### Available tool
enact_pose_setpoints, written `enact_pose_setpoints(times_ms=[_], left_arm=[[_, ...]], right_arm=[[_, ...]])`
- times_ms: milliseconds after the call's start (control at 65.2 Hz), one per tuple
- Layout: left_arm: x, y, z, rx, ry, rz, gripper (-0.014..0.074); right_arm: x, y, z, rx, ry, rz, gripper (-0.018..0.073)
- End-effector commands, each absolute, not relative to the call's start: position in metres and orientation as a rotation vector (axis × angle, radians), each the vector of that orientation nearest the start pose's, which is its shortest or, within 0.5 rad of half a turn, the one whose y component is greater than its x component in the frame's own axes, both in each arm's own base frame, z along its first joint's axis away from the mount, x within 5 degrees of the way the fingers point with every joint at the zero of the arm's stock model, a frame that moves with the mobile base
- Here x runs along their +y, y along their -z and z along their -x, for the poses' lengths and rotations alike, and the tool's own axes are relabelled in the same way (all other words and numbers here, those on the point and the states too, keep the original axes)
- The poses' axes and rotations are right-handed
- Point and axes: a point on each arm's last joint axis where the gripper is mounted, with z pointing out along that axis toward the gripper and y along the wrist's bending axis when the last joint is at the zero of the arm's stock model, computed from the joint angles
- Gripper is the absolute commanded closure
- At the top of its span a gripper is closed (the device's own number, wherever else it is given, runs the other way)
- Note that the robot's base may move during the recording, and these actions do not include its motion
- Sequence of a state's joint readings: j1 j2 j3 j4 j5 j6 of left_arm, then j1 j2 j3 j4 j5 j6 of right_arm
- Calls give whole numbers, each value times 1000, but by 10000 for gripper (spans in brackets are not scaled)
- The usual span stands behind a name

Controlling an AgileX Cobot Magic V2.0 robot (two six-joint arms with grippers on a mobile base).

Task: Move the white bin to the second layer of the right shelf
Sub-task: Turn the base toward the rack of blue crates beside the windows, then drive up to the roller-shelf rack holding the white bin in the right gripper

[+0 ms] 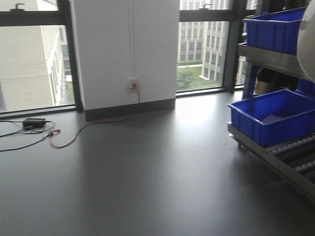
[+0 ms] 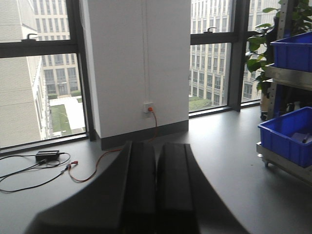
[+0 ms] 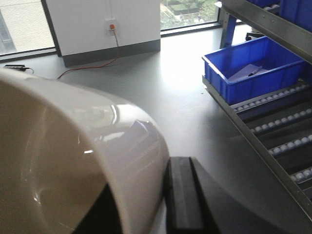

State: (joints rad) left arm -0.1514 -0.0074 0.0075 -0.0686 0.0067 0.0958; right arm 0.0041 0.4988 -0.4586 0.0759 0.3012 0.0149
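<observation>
Left claw (image 2: 156,148) closed tight, hovering over the grey floor (image 2: 229,161).

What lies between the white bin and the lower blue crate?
Only bare grey floor separates white bin and blue crate, in the right wrist view.

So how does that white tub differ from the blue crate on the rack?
The white tub is cream and rounded; the blue crate is blue and boxy. The tub is held up by the right end effector; the crate rests on the roller rack. Both are open-topped.
</observation>
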Motion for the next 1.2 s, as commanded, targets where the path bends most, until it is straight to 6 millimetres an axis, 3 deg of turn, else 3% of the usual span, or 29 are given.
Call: enact_pose_setpoints(times_ms=[0, 1180], left_arm=[[-8, -208, -55, 1420, 110, -115, 512], [-8, -208, -55, 1420, 110, -115, 512]], right_arm=[[1, -323, -109, 1683, -74, -61, 536], [1, -323, -109, 1683, -74, -61, 536]])
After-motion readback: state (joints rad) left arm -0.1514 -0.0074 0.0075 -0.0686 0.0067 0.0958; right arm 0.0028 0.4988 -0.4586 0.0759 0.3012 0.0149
